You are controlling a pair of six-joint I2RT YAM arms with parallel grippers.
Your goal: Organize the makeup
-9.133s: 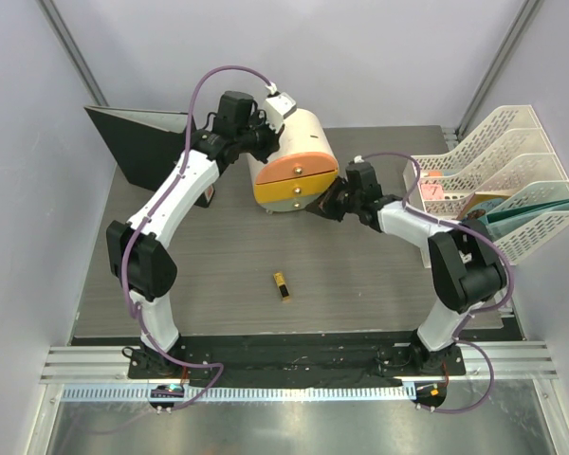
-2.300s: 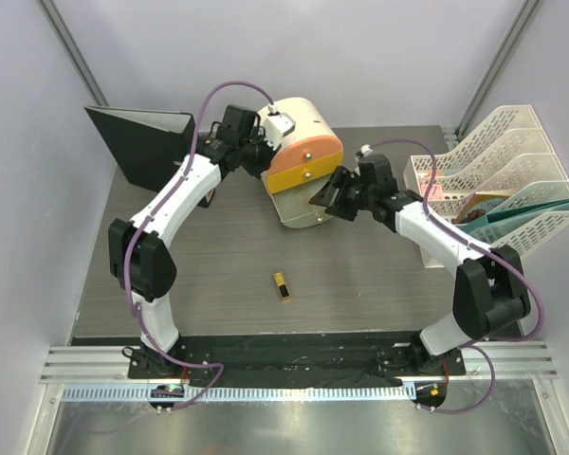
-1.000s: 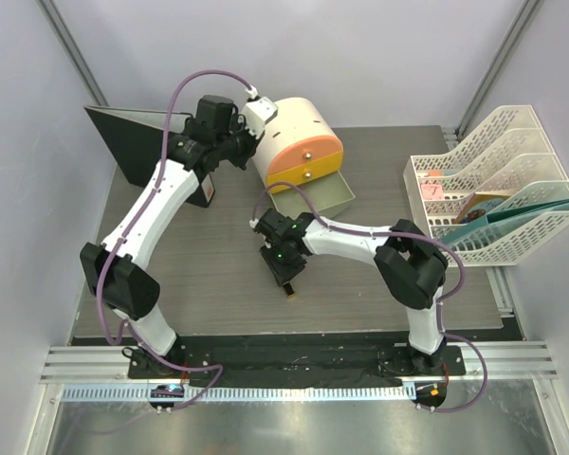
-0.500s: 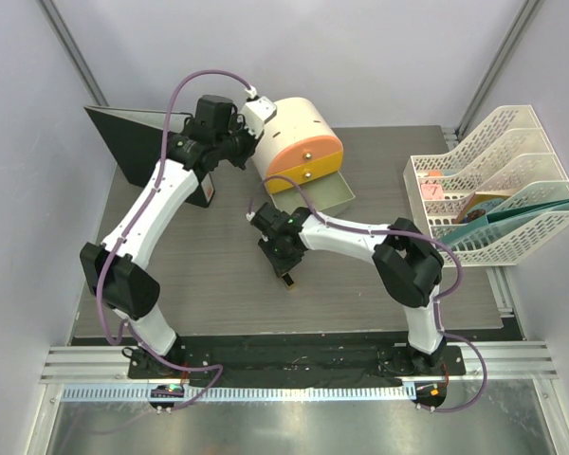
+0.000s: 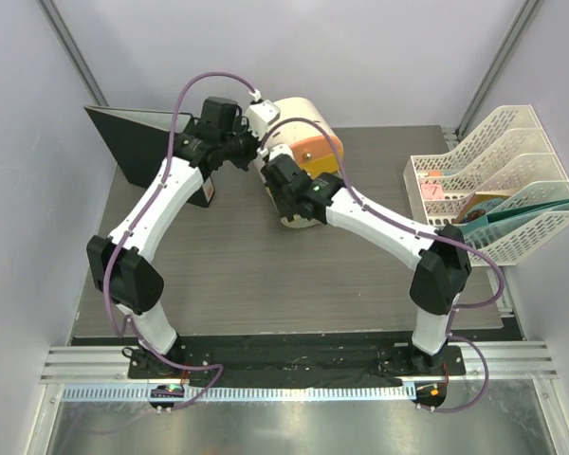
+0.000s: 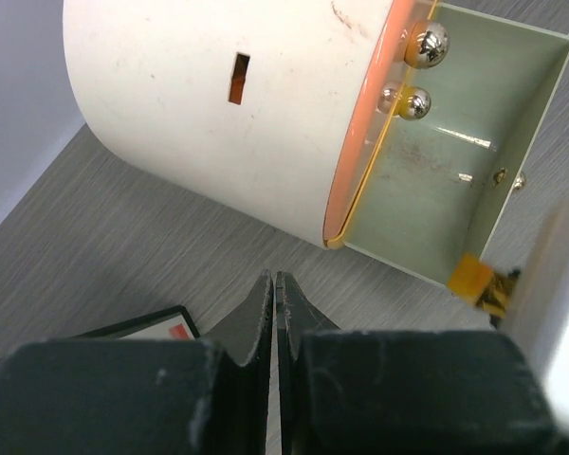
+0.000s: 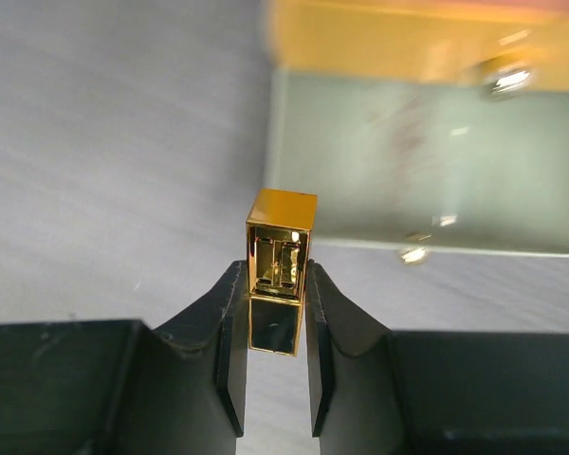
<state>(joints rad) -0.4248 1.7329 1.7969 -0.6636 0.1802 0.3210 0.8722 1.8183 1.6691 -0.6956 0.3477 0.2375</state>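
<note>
At the back of the table (image 5: 228, 256), a cream-and-orange cylindrical box (image 5: 299, 118) lies on its side with both arms reaching in to it, the left from the left side and the right stretched across from the right. The box's pale green drawer (image 6: 436, 190) is pulled out, its inside showing bare in both wrist views, and two silver ball knobs (image 6: 427, 43) sit on the orange front above it. The right fingers (image 7: 311, 284) are clamped on the black-gold lipstick (image 7: 282, 237), gripping its black lower part from either side so that the gold end stands up between the tips. The lipstick is held off the table right at the drawer's outer edge, near a corner, and whether it is over the drawer or just short of it cannot be told. In the left wrist view the gold end shows beside that same corner, with the right arm a pale blur next to it. The left fingers (image 6: 268, 289) are pressed together with nothing between them, close to the box's cream wall, a strip of table showing between them and the box. A black folder (image 5: 137, 142) stands open at the back left, and a white file rack (image 5: 493, 180) holding papers sits at the right edge, well apart from the box.
</note>
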